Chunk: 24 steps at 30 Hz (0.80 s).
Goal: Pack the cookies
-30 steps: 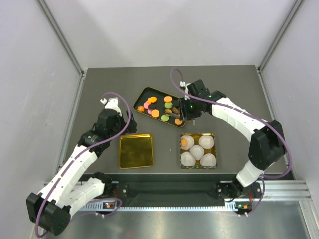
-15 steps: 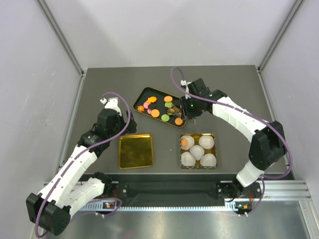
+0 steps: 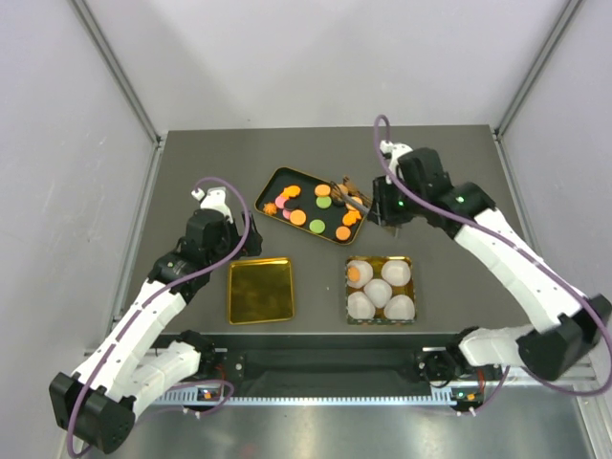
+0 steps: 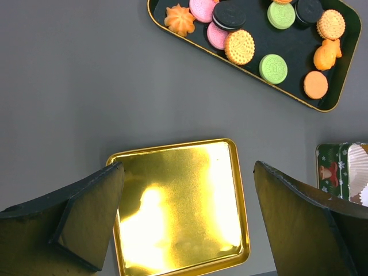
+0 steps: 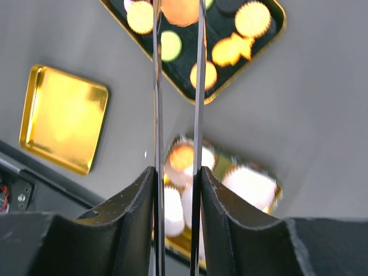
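The cookies [image 3: 298, 217], orange, green, pink and black, lie in a black rectangular tray [image 3: 269, 187] at the table's middle back; the left wrist view shows these cookies [image 4: 239, 46] too. My right gripper [image 3: 387, 206] is shut on thin metal tongs [image 5: 157, 86], whose blades reach over the tray's right end. An orange cookie [image 5: 180, 10] shows between the blade tips, blurred. My left gripper [image 4: 190, 224] hangs open above an empty gold lid [image 4: 178, 207], holding nothing. One orange cookie [image 3: 360, 274] sits in a paper cup in the tin [image 3: 348, 260].
The square tin in front of the tray holds several white paper cups [image 3: 379, 292]. The gold lid [image 3: 260, 290] lies to its left near the front edge. Grey walls close in the table on three sides.
My right arm has swung right and drawn back, so the tongs now point at the tray's right end instead of its middle. The blades stand closer together. The left arm has not moved.
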Each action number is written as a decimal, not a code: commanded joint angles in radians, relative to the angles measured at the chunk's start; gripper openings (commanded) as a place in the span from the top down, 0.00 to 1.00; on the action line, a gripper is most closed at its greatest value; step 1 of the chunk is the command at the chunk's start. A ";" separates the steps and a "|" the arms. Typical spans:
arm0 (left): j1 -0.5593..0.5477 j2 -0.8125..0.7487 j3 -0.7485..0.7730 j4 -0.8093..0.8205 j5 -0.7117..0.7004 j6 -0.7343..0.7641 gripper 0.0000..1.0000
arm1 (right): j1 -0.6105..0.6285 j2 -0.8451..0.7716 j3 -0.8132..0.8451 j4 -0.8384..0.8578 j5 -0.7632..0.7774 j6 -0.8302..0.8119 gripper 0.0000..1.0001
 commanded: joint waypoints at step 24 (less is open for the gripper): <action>0.005 -0.035 0.023 0.031 0.043 0.007 0.01 | 0.005 -0.619 -0.453 -0.414 0.105 0.257 0.68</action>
